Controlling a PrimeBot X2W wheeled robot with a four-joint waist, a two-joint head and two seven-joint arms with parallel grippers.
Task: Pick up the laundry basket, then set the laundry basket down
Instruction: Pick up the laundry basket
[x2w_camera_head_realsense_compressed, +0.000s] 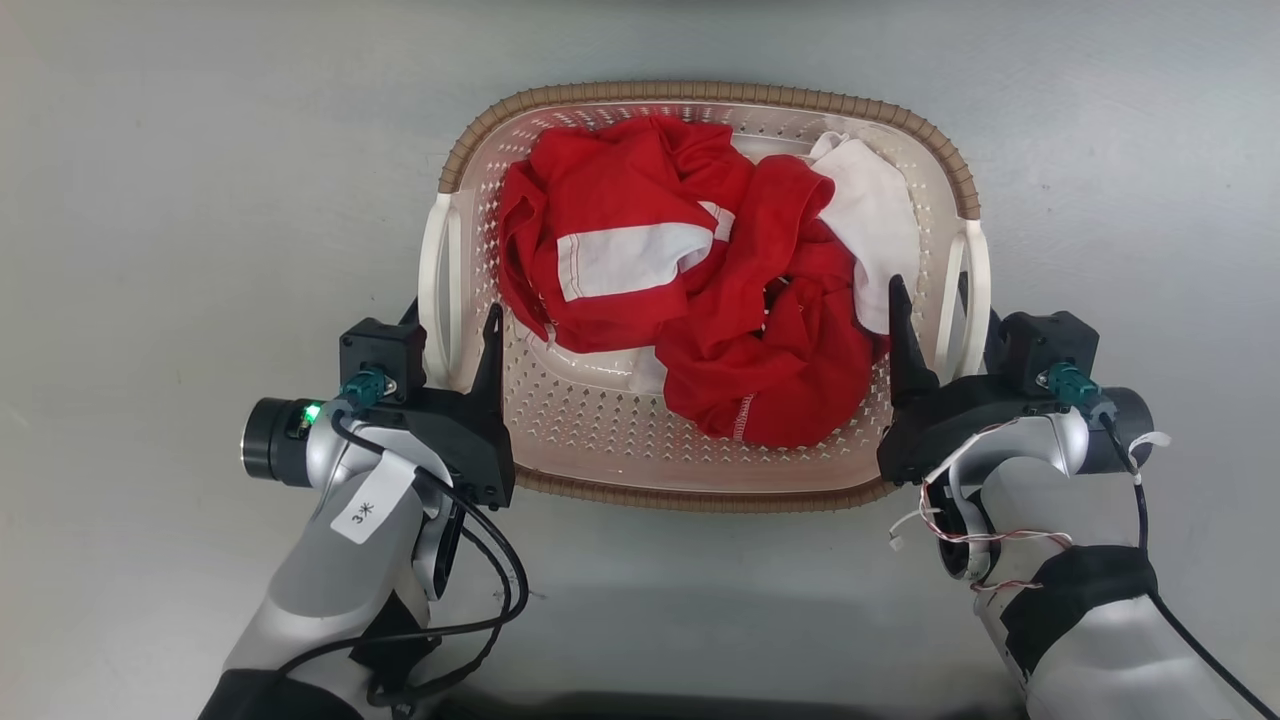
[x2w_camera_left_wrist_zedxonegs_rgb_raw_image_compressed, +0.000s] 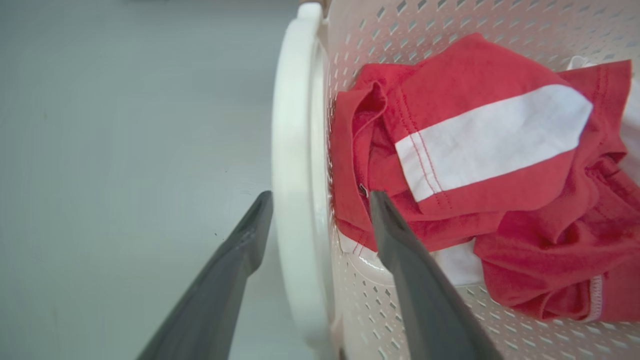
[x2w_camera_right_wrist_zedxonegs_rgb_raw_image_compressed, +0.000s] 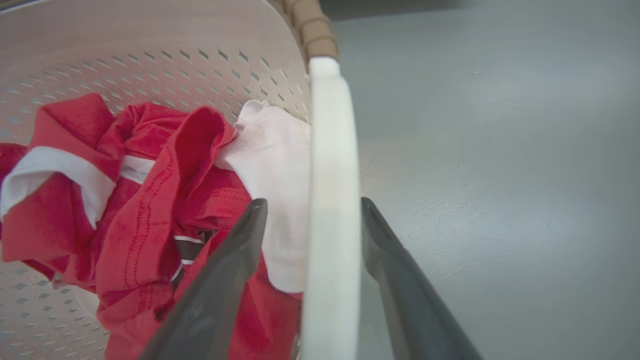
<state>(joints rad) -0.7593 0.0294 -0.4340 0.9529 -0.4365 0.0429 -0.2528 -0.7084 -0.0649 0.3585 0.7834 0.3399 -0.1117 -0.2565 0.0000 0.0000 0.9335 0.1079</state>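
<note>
The laundry basket (x2w_camera_head_realsense_compressed: 700, 92), cream perforated plastic with a brown woven-look rim, lies in front of me holding red and white clothes (x2w_camera_head_realsense_compressed: 700, 290). My left gripper (x2w_camera_head_realsense_compressed: 452, 315) is open and straddles the left white handle (x2w_camera_head_realsense_compressed: 437, 270): one finger is outside it, the other inside the basket by the red cloth. The left wrist view shows that handle (x2w_camera_left_wrist_zedxonegs_rgb_raw_image_compressed: 295, 150) between the fingers of the left gripper (x2w_camera_left_wrist_zedxonegs_rgb_raw_image_compressed: 320, 195). My right gripper (x2w_camera_head_realsense_compressed: 940, 300) is open astride the right handle (x2w_camera_head_realsense_compressed: 975, 280). In the right wrist view, the handle (x2w_camera_right_wrist_zedxonegs_rgb_raw_image_compressed: 332, 200) touches the outer finger of the right gripper (x2w_camera_right_wrist_zedxonegs_rgb_raw_image_compressed: 312, 202).
Smooth grey floor (x2w_camera_head_realsense_compressed: 150, 200) spreads on all sides of the basket. Loose cables hang from both forearms near the basket's near rim (x2w_camera_head_realsense_compressed: 700, 497).
</note>
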